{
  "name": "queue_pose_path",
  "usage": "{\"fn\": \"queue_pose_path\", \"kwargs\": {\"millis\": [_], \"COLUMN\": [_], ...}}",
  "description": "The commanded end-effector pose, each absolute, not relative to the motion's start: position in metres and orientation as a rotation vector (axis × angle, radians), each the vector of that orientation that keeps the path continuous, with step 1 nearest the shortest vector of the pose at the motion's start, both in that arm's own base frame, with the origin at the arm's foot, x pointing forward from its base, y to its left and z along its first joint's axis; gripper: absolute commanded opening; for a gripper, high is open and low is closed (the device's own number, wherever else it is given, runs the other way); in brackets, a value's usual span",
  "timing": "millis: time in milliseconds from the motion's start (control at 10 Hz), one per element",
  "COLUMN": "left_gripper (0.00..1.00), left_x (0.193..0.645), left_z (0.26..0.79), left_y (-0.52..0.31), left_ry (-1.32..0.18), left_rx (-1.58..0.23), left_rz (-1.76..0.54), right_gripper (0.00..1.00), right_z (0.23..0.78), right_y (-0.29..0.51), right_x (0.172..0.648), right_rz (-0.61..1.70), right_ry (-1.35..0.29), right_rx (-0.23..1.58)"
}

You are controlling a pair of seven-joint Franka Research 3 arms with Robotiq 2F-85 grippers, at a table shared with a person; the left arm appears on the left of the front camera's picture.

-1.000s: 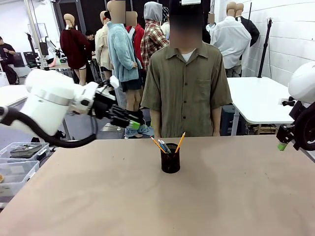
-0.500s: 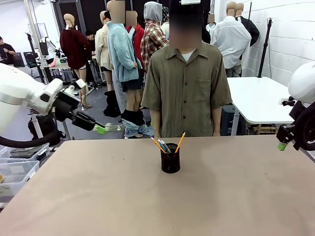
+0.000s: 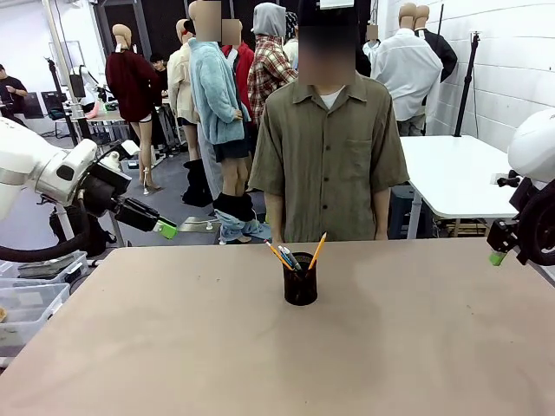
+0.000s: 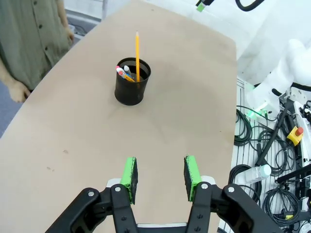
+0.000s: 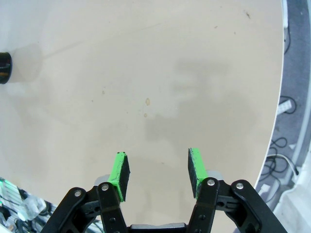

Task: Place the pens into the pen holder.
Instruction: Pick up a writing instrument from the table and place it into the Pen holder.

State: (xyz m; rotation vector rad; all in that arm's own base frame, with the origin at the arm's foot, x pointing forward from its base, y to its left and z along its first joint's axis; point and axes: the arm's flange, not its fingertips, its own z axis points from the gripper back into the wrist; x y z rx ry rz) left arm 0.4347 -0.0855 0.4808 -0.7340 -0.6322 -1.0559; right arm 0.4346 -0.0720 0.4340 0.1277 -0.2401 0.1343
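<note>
The black mesh pen holder (image 3: 300,279) stands mid-table in front of the person, and the left wrist view has it (image 4: 132,82) farther off. The pens (image 3: 293,256) stand inside it: a tall yellow-orange pencil (image 4: 137,48), a white pen and a second yellow-orange pencil with a red end (image 4: 124,73). My left gripper (image 3: 165,229) hangs above the table's far left corner, well away from the holder; its jaws are open and empty (image 4: 160,173). My right gripper (image 3: 496,256) hovers at the far right edge, also open and empty (image 5: 158,172).
The person (image 3: 329,147) stands at the far side with both arms down. Clear bins (image 3: 30,290) sit off the table's left edge. Cables and a bottle (image 4: 255,172) lie on the floor beside the table. A white table (image 3: 455,173) stands behind on the right.
My left arm has pulled back from near the table's middle to the far left, the gripper still open. The right arm and the holder have not moved.
</note>
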Motion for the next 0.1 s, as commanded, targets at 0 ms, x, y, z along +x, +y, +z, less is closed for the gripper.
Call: {"fn": "queue_pose_path", "kwargs": {"millis": [0], "left_gripper": [0.52], "left_x": [0.4360], "left_z": [0.4808], "left_y": [-0.0881], "left_ry": [-0.642], "left_rx": [-0.720], "left_rz": [-1.049], "right_gripper": [0.62], "right_z": [0.4322], "right_y": [-0.0692], "right_x": [0.4346], "right_rz": [0.120], "right_ry": [-0.237], "right_rx": [0.088]}}
